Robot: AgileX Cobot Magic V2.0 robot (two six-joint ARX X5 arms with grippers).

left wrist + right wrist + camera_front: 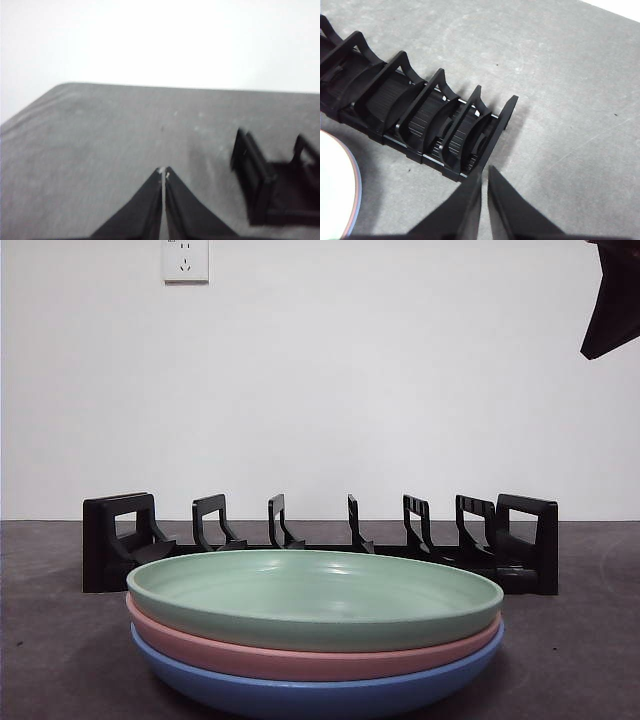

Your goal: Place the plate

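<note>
Plates: three stacked on the table (60,640), green plate (315,595) on top, pink plate (300,660) under it, blue plate (320,695) lowest.
Rack (320,540): black, empty, just behind the stack (slots upright).
Left gripper (164,172): jaws pressed together, holding nothing, over bare table beside the rack's end.
Right gripper (485,172): jaws almost touching, empty, above the rack's other end.

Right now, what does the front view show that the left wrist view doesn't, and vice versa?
Front only: the green plate stacked on the pink plate and blue plate, the wall socket, and the rack's full row of slots. Left wrist only: the left gripper, fingers shut, over the bare table. Both: the black dish rack, empty.
</note>
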